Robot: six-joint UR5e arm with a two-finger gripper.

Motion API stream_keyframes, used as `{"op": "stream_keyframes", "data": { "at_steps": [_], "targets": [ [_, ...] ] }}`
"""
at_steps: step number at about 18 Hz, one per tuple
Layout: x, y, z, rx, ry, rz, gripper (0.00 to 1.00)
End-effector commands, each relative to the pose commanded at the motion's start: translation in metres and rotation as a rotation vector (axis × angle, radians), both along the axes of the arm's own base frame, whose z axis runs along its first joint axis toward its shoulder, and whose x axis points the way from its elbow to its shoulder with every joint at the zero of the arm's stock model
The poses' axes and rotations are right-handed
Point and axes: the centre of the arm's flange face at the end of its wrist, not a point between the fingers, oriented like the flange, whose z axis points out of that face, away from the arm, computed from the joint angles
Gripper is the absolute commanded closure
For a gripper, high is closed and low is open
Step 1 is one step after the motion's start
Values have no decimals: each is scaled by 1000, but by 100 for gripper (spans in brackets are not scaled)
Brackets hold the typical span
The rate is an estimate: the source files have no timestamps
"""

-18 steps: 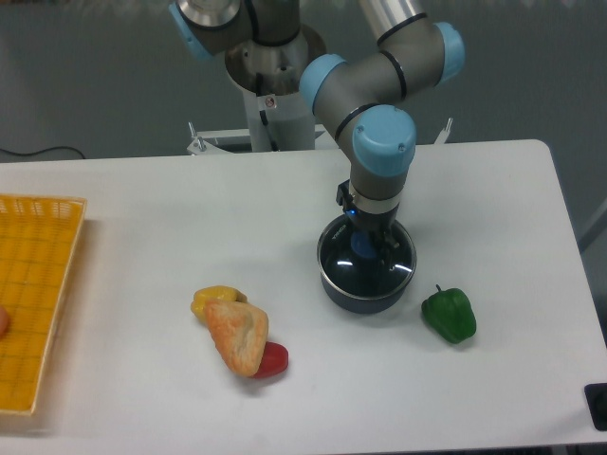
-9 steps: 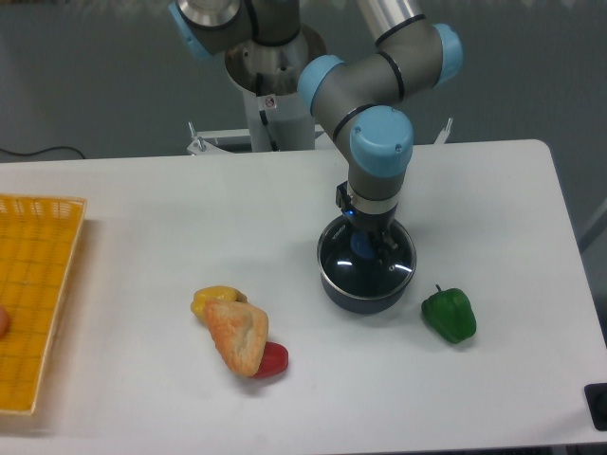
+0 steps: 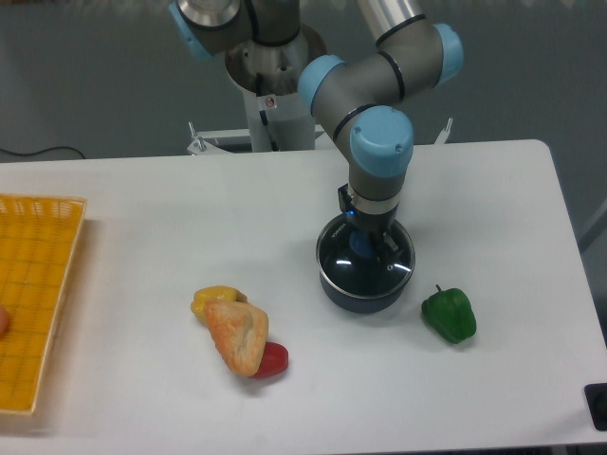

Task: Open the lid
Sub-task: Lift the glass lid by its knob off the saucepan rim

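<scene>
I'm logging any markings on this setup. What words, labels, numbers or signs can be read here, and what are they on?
No text can be read.
A small white sticker with a red mark sits on the robot base column: too small and blurred to read.
The lid, saucepan, green pepper and yellow basket show no markings.

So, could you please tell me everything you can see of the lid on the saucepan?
The lid is a round transparent glass disc, as wide as the dark blue saucepan it sits flat on, so it is still closed. Light glints near its right edge. Its blue knob shows at the centre, partly hidden by the gripper, which is down at the knob. Whether the gripper has closed on it cannot be told from this view.
</scene>
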Motion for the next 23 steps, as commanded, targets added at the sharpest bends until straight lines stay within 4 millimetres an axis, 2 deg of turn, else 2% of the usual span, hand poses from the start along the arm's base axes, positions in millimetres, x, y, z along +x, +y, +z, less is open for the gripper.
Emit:
{"op": "stream_keyframes", "data": {
  "at_steps": [8,13,23],
  "targets": [
    [-6,2,12,8,10,2,56],
    [-17,9,38,1,-4,9,56],
    [-41,31,65,86,23,156,56]
  ]
}}
